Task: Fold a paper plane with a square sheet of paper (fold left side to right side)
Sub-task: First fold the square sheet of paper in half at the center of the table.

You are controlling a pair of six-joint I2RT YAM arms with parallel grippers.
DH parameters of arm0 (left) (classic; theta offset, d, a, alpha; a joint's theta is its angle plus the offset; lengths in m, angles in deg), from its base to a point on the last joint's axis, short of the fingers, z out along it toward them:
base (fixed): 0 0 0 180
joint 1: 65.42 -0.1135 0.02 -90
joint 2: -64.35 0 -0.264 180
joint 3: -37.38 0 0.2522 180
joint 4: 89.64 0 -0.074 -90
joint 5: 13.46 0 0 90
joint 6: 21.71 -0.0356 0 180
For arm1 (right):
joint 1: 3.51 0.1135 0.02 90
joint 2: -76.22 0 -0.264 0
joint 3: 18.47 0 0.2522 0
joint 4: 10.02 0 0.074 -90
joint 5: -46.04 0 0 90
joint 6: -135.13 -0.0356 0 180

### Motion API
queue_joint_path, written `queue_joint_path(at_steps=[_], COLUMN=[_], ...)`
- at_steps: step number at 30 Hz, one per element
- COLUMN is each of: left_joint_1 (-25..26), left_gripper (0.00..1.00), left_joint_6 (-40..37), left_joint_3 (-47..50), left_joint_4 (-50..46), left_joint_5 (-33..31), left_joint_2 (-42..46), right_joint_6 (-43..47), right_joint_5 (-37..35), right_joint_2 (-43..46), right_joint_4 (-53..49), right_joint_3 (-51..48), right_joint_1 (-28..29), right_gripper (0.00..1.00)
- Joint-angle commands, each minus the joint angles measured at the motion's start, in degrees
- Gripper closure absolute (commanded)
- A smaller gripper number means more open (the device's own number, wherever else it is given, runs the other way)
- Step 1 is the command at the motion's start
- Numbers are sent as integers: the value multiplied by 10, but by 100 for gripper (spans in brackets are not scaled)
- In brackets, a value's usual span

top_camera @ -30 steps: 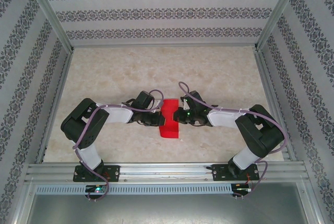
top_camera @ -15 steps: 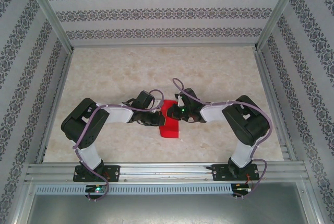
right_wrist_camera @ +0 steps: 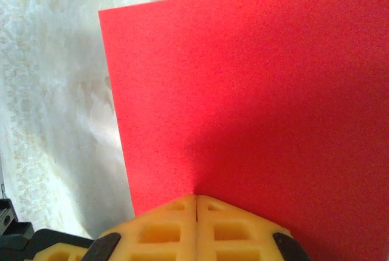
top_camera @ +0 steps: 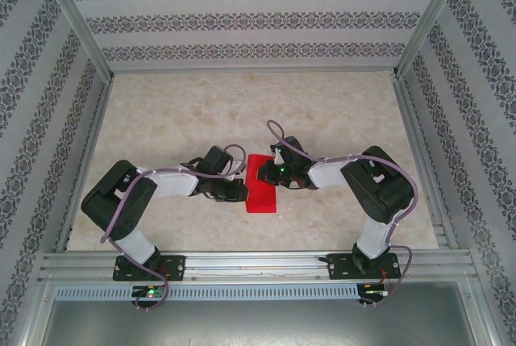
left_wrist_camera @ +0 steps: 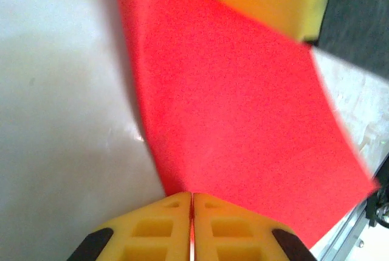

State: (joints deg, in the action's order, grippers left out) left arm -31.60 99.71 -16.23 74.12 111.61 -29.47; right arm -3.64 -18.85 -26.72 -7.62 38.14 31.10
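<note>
Your red sheet of paper (top_camera: 262, 194) lies folded mid-frame on the table (top_camera: 177, 120). Your left pincer (top_camera: 239, 190) is at its left edge. Your right pincer (top_camera: 272, 175), fingers together, sits over its upper right.

Square sheet of paper (top_camera: 261, 185): plain bright red, no marks. Worktop (top_camera: 177, 112): cream/beige, marbled. Walls (top_camera: 242, 19): white w/ dark grey ornamental stripe bands. Left arm (top_camera: 173, 181) & right arm (top_camera: 330, 175): black joints, white links, purple cables (top_camera: 278, 132). Left hand (left_wrist_camera: 192, 200) & right hand (right_wrist_camera: 196, 200): yellow, black trim. LED (top_camera: 283, 172): green. Frame rails (top_camera: 258, 264): silver.
</note>
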Motion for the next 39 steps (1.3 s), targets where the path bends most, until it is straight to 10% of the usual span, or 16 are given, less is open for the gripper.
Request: queue_joint_path(at_steps=[1,39], left_joint_1=[12,-1], left_gripper=[92,91], left_joint_6=[-14,-15], left_joint_3=[20,-47], left_joint_4=[-57,-33], left_joint_5=[-4,27], left_joint_2=[30,-56], right_joint_6=[0,21], right_joint_5=[-32,-22], right_joint_2=[-31,-45], right_joint_4=[-33,-33], right_joint_3=[-20,-3], right_joint_1=[-9,2], right_gripper=[100,100])
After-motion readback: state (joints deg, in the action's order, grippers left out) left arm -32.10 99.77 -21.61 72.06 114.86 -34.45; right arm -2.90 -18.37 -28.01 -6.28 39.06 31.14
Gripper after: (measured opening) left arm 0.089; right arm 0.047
